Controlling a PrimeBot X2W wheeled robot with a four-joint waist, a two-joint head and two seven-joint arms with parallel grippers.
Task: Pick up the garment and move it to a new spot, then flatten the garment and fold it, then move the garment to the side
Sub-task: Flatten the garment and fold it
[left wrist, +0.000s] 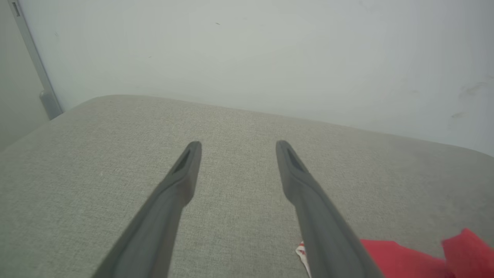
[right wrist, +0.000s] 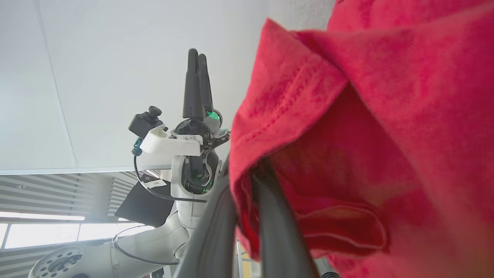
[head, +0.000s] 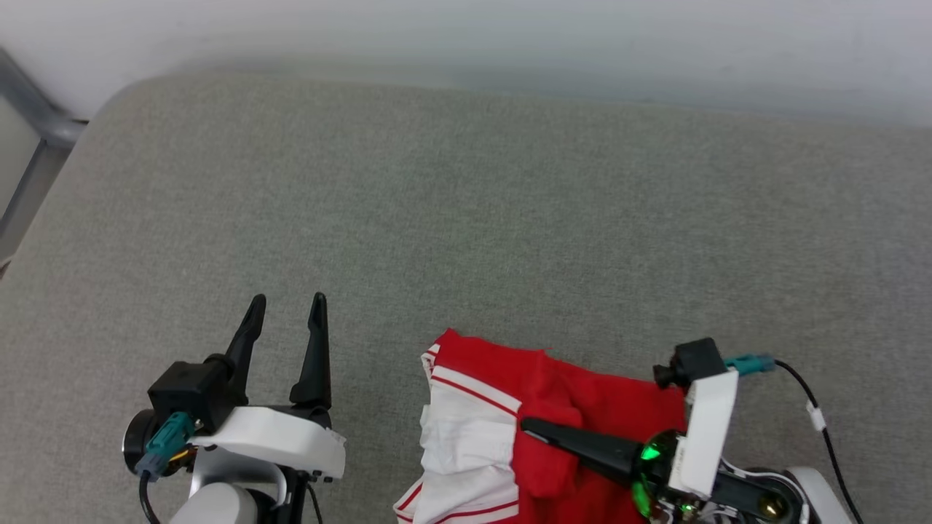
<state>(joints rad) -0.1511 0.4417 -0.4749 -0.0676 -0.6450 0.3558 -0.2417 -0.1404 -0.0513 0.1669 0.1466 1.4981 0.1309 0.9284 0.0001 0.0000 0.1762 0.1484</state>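
**Right fingers clamped on the red jersey, left ones wide open**

Closest to you in the head view, your right gripper (head: 528,424) comes in from the lower right with its fingers pointing left. They're pinched together on a bunched fold of the garment (head: 608,404). The right wrist view backs that up: a red hem (right wrist: 278,112) wraps around the two dark fingers (right wrist: 278,231), with cloth caught between them.

The garment sits crumpled at the near edge of the gray fabric surface (head: 466,204), red body on the right and white sleeve (head: 466,437) with striped trim on the left. I can't tell whether any of it is lifted clear.

Over on the left, your left gripper (head: 288,300) is apart from the cloth, its fingers spread and gripping nothing, pointing away over bare fabric. In its own wrist view, red cloth (left wrist: 401,256) peeks in at the lower right.

Past all that it's open gray surface, then a pale wall (head: 510,36), with a gray metal rail (head: 40,120) at the far left.
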